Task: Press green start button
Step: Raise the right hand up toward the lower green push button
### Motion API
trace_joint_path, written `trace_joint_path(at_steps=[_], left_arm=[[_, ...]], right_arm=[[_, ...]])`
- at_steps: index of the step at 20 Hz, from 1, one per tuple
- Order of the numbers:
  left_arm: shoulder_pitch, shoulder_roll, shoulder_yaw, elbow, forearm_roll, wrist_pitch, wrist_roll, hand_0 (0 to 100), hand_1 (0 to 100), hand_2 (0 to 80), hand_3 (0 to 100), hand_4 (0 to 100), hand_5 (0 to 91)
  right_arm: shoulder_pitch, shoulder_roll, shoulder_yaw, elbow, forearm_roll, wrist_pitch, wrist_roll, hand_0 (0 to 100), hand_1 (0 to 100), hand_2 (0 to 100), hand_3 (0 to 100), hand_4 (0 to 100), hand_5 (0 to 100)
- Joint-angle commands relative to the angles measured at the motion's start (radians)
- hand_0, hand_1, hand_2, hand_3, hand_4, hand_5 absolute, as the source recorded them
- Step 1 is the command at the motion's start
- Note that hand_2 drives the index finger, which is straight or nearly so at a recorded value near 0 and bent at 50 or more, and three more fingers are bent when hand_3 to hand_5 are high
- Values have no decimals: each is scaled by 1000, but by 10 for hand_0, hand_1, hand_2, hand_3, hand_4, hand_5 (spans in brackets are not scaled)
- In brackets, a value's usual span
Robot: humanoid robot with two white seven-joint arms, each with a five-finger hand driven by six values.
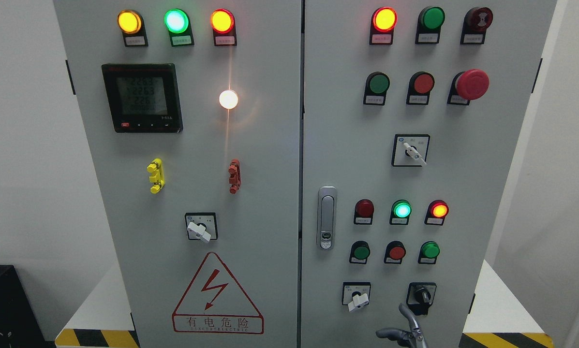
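Note:
The grey control cabinet [270, 145] fills the head view. Its right door carries an unlit green push button [378, 83] in the upper group, beside a red button [423, 83]. Two smaller green buttons [361, 252] [430, 250] flank a red one [396, 252] in the lower group. I cannot read which one is labelled start. My right hand [401, 327] shows only at the bottom edge, below the lower buttons. One finger points up and another sticks out to the left, holding nothing and touching no button. My left hand is out of view.
A red mushroom stop button [471, 84] sticks out at the upper right. Rotary selector switches [358, 300] [421, 294] sit just above my hand, and a door handle [326, 217] lies left of the lower buttons. Green lamps [402, 210] [176, 21] are lit.

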Motion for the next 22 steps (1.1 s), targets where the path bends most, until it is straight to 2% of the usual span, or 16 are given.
trace_joint_path(at_steps=[1, 3, 6, 14, 22], left_arm=[[-23, 0, 0, -28, 0, 1, -1, 120, 556, 0, 0, 0, 0], [-23, 0, 0, -28, 0, 1, -1, 120, 556, 0, 0, 0, 0], [-23, 0, 0, -28, 0, 1, -1, 120, 556, 0, 0, 0, 0], [-23, 0, 0, -28, 0, 1, -1, 120, 556, 0, 0, 0, 0], [-23, 0, 0, -28, 0, 1, -1, 120, 556, 0, 0, 0, 0]], right_arm=[[-37, 1, -43, -7, 273, 3, -26, 280, 362, 0, 729, 753, 885], [-56, 0, -65, -2, 357, 1, -28, 309, 354, 0, 819, 809, 967], [-92, 0, -93, 21, 469, 1, -34, 329, 349, 0, 843, 823, 998], [-163, 0, -96, 100, 557, 3, -48, 346, 336, 0, 871, 830, 1000], [-240, 1, -96, 215, 577, 3, -48, 353, 332, 0, 878, 835, 1000]])
